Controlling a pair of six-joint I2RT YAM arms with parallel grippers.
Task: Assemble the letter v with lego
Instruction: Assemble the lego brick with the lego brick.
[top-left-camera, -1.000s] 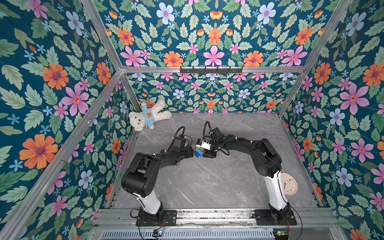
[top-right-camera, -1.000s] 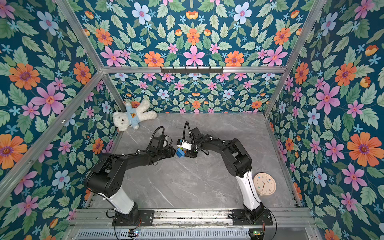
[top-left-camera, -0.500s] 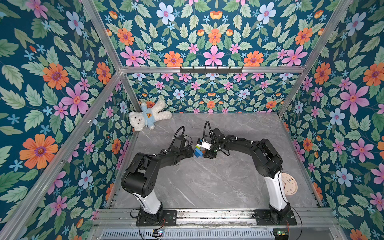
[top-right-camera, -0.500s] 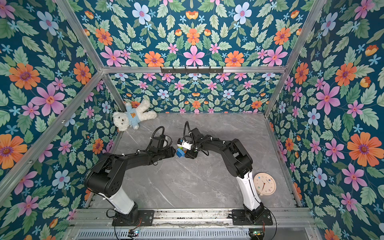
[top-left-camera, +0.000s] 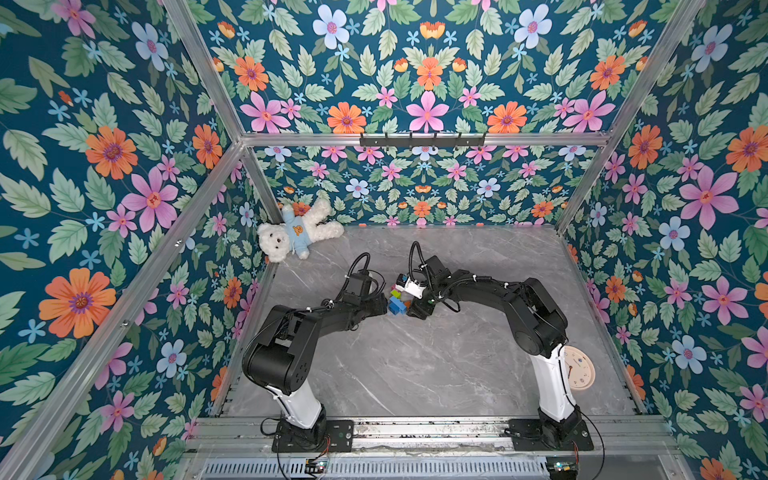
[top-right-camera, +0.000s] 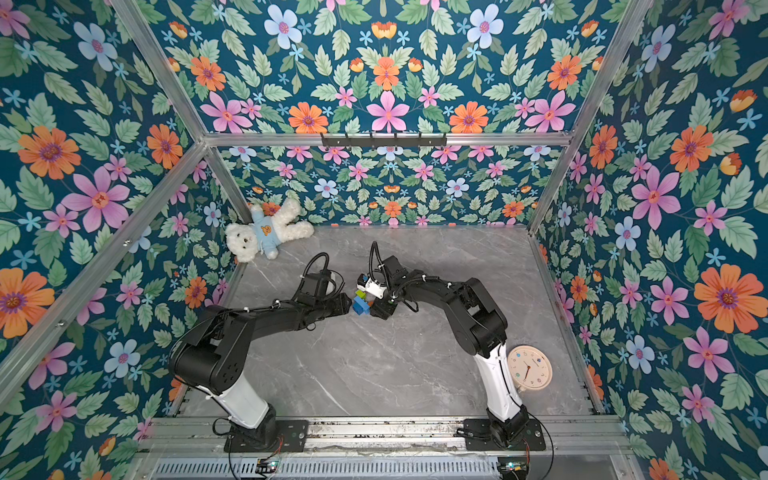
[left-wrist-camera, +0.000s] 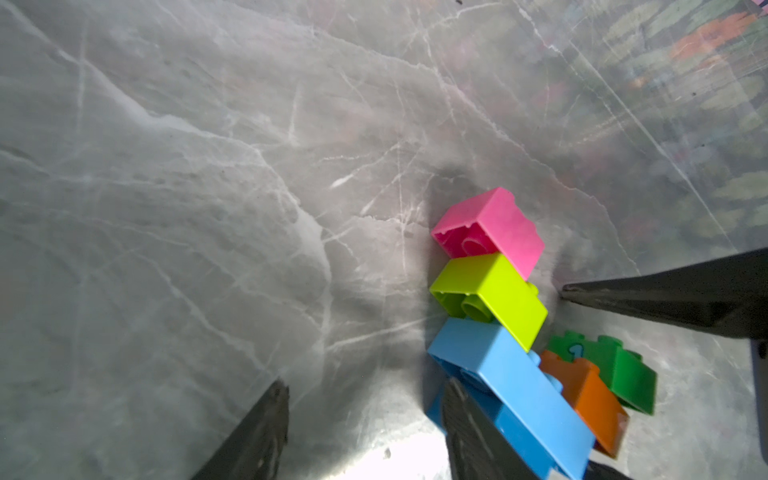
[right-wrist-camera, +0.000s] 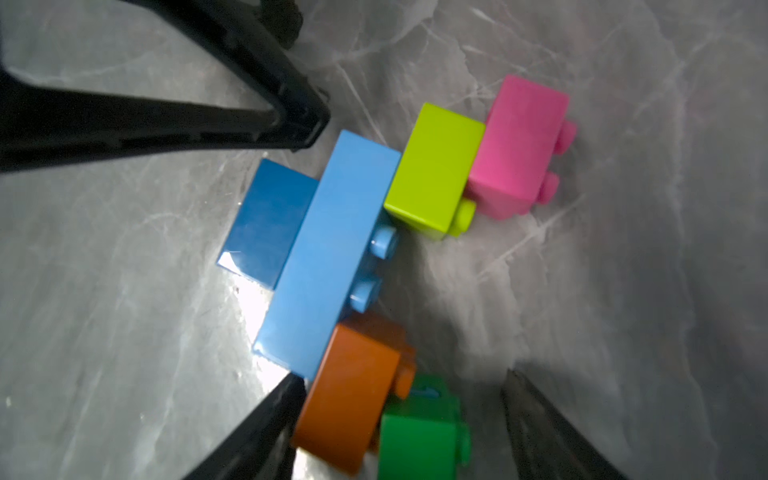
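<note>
At mid-surface, a V of joined bricks lies flat between two open hands.

Just toward 12 o'clock from the middle of the grey surface (top-left-camera: 415, 374) lies the letter v (top-left-camera: 397, 301). A long light-blue brick (left-wrist-camera: 519, 390) sits on a dark blue brick (right-wrist-camera: 266, 216). A lime brick (left-wrist-camera: 494, 295) and a pink brick (left-wrist-camera: 494, 228) form one arm, an orange brick (left-wrist-camera: 590, 395) and a green brick (left-wrist-camera: 615, 365) the other. The green brick bears a pale blue "1". At the V's 9 o'clock, the left hand (left-wrist-camera: 365, 386) is half-wide and grips nothing, one finger just beside the light-blue brick. At 3 o'clock, the right hand (right-wrist-camera: 403, 374) stands wide around the orange and green bricks. A teddy bear (top-left-camera: 297, 235) lies at 10 o'clock; a clock (top-left-camera: 579, 368), its digits unreadable, at 4. From above, the left arm and bricks sit as they did a second ago.
</note>
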